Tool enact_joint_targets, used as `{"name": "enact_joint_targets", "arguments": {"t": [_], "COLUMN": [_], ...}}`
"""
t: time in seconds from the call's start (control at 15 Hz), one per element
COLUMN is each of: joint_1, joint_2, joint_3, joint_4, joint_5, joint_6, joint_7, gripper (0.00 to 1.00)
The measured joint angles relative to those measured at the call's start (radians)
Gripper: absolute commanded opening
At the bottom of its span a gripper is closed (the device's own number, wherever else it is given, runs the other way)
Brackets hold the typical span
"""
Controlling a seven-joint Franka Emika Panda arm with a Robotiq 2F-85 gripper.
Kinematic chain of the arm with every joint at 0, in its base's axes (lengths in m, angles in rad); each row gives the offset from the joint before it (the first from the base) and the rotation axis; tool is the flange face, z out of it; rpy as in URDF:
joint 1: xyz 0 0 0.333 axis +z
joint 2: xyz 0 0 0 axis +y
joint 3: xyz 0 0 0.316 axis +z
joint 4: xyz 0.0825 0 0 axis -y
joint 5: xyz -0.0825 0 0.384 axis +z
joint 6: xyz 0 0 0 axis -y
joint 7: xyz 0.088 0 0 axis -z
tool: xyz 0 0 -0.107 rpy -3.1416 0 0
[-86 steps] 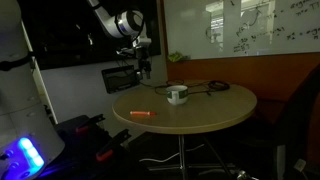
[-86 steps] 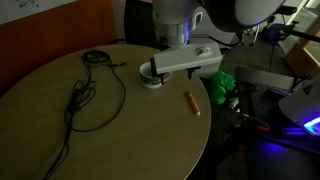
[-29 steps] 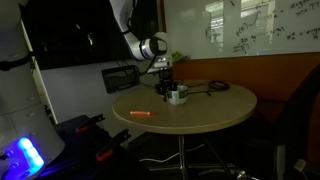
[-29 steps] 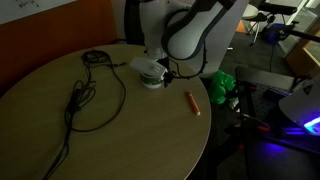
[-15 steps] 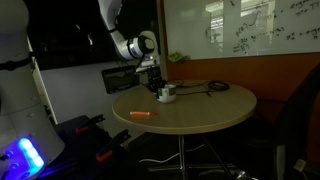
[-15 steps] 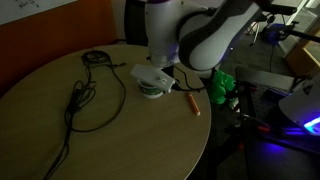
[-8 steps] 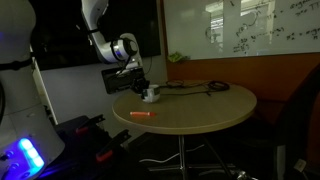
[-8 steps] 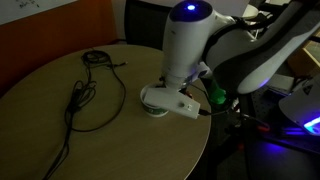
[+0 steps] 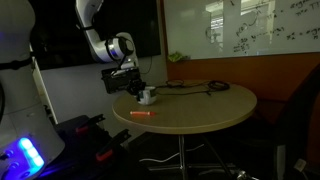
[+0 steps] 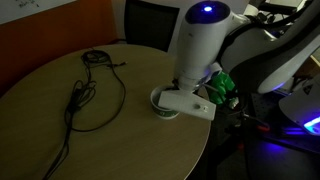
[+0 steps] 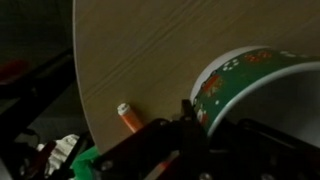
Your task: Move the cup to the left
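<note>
The cup [image 9: 148,96] is small and white and sits low at the round tan table [image 9: 200,105], close to its edge. My gripper [image 9: 140,90] is shut on the cup's rim. In an exterior view the arm leans over the cup [image 10: 158,100] and hides most of it, with the gripper [image 10: 180,103] at its rim. The wrist view shows the cup [image 11: 255,85] large at the right, with a green and red pattern on its wall. One dark finger [image 11: 189,112] of the gripper [image 11: 220,118] presses that wall from outside; the other finger is lost in shadow.
An orange marker [image 9: 141,115] lies near the table's front edge, and in the wrist view the marker [image 11: 128,117] is close beside the cup. A black cable [image 10: 85,90] loops across the table top [image 10: 60,140]. A whiteboard [image 9: 240,30] hangs behind.
The arm has slid the cup across the table toward the edge by the marker, leftward in an exterior view. The gripper has closed on it.
</note>
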Motion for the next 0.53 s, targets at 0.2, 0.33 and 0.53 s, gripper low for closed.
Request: {"name": "enact_joint_targets", "arguments": {"t": [0.2,0.33,0.53], "joint_1": [-0.020,-0.038,-0.058], "joint_2": [0.000,-0.005,-0.027], "joint_3": [0.005,0.011,0.017], "joint_4": [-0.008,-0.008,-0.010], "joint_5": [-0.004,-0.002,0.005], "joint_6": [0.008,0.021,0.050], "joint_7": [-0.040,-0.064,-0.097], "gripper": [0.37,0.47,0.71]}}
